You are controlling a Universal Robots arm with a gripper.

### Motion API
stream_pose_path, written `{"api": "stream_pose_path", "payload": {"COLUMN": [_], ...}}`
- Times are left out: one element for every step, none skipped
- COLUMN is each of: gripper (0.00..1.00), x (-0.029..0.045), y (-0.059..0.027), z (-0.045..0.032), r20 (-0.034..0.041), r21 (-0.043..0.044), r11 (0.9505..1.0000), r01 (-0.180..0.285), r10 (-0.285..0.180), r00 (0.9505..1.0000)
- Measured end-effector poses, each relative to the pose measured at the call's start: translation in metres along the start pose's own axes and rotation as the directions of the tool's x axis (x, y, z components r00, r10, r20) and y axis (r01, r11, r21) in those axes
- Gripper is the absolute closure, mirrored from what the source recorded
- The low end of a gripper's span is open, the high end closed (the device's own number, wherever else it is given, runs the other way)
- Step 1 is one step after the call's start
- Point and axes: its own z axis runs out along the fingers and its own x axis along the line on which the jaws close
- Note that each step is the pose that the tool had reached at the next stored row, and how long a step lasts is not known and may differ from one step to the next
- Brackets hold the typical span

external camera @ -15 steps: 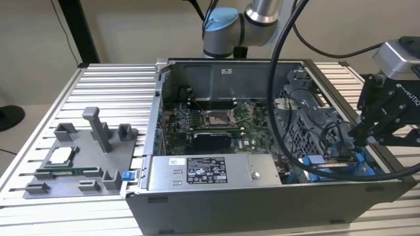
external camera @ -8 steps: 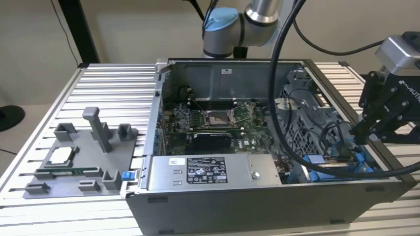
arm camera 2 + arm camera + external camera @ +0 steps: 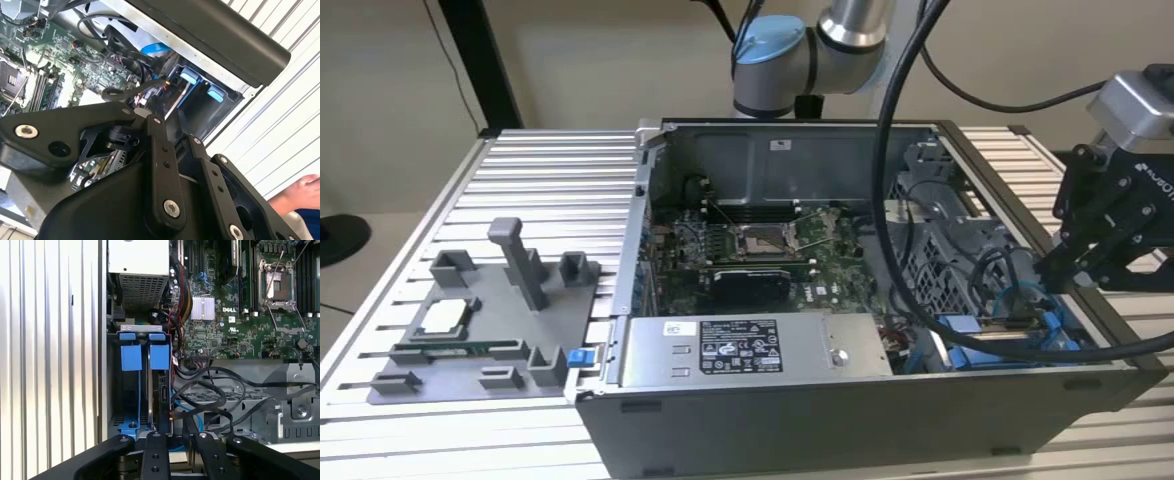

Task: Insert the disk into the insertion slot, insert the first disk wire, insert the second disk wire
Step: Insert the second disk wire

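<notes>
Work centres on the open case (image 3: pixel 854 420), which lies on a ribbed metal table (image 3: pixel 547 170). In the exterior view the arm comes over the case's right wall, and the gripper (image 3: pixel 1057 272) hangs down into the corner at the exterior view's right, among blue plastic parts. In the first wrist view the slot (image 3: pixel 132 410) has two bays side by side, each with a blue tab. The disk (image 3: pixel 162 390) stands on edge in the bay nearer the motherboard (image 3: pixel 240 315), pushed in, its dark end face showing beside its tab. The bay next to it shows a bare blue rail. Black wires (image 3: pixel 215 390) loop just beside the disk, with a blue wire (image 3: pixel 198 424) running among them close to the gripper's links. I cannot tell whether any wire is plugged into the disk, nor whether the gripper is open or closed. A labelled power supply (image 3: pixel 747 345) lies along the case's near wall. At the exterior view's left a grey plate (image 3: pixel 454 340) with small parts lies on the table. In the second wrist view a person's hand (image 3: pixel 300 192) shows over the table, outside the case.
</notes>
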Motion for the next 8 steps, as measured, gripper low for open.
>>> {"api": "stream_pose_path", "payload": {"gripper": [0.0,0.0,0.0,0.0,0.0,0.0,0.0,0.0], "x": [0.0,-0.0001,-0.0005,-0.0008,-0.0011,-0.0013,-0.0016,-0.0018], "y": [-0.001,-0.002,-0.0033,-0.0047,-0.0064,-0.0079,-0.0097,-0.0111], "z": [0.0,-0.0001,-0.0002,-0.0003,-0.0004,-0.0004,-0.0005,-0.0006], "r20": [0.0002,0.0003,0.0002,0.0001,0.0001,0.0003,0.0001,0.0001], "r21": [0.0,-0.0001,-0.0001,-0.0001,-0.0001,-0.0001,-0.0002,-0.0002], "r11": [1.0,1.0,1.0,1.0,1.0,1.0,1.0,1.0], "r01": [0.0,0.0,0.0,0.0,0.001,0.001,0.001,0.001], "r10": [0.0,0.0,0.0,0.0,-0.001,-0.001,-0.001,-0.001], "r00": [1.0,1.0,1.0,1.0,1.0,1.0,1.0,1.0]}}
